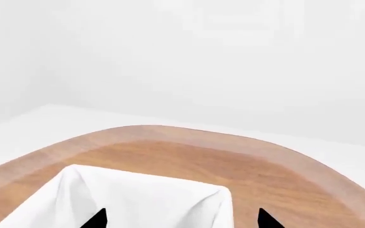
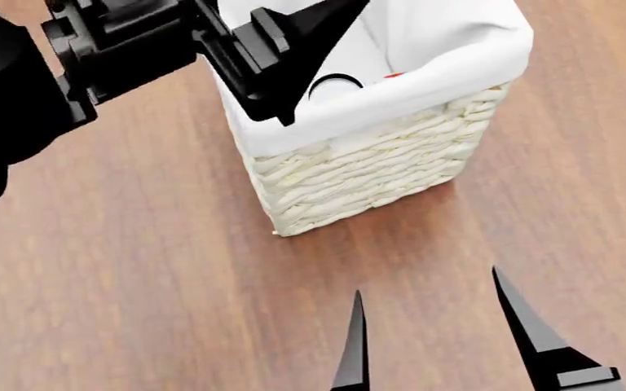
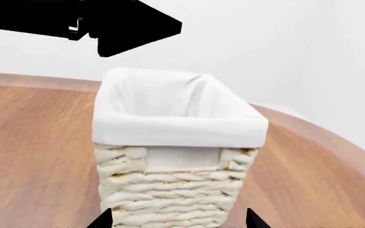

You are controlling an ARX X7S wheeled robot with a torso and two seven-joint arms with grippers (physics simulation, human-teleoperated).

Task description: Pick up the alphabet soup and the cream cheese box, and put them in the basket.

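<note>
Now we lift the empty, spread left gripper [image 2: 291,77] straight off the basket [image 2: 378,175] at upper centre; the right gripper [image 2: 433,326] waits spread.

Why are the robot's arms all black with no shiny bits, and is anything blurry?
Head view: the left gripper renders as flat black with no highlights; the basket weave is sharp, with a soft shadow on the table. Right wrist view: sharp too. Left wrist view: the white background is washed out and featureless.

Black arms [image 2: 30,73] — pointed black tool fingers [image 2: 531,326].
</note>
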